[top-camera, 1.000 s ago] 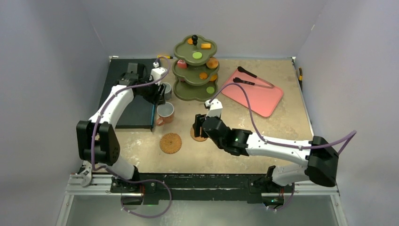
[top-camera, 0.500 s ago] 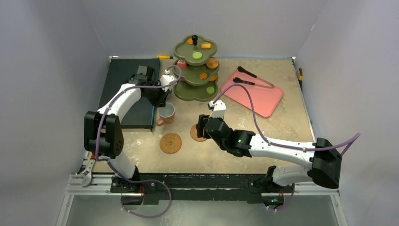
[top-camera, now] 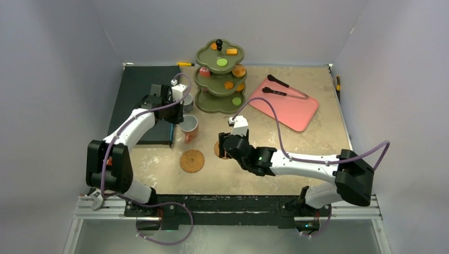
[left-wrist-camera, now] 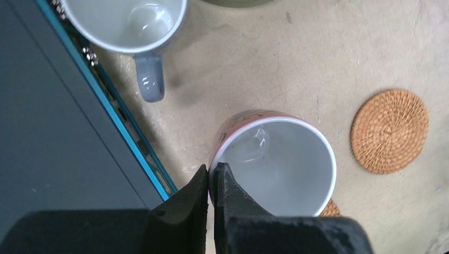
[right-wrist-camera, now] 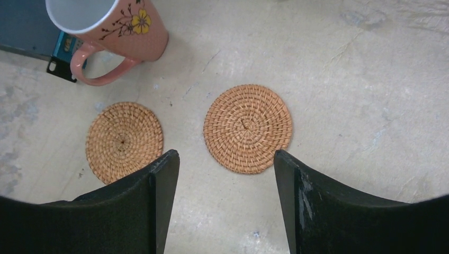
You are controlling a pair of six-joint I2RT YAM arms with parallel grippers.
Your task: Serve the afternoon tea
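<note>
Left end effector [left-wrist-camera: 210,177] is clamped on the orange mug [left-wrist-camera: 275,169] rim, one finger inside and one outside, beside the dark mat [left-wrist-camera: 53,132]. Can't tell if the mug base touches the counter [top-camera: 317,137]. Grey mug [left-wrist-camera: 127,21] stands near it, free, at the mat edge. Right end effector [right-wrist-camera: 225,156] is wide open over a wicker coaster [right-wrist-camera: 248,128], holding nothing. Second coaster [right-wrist-camera: 124,140] lies nearer the orange mug. Sweets [top-camera: 222,62] sit on the green tiered stand [top-camera: 204,108].
</note>
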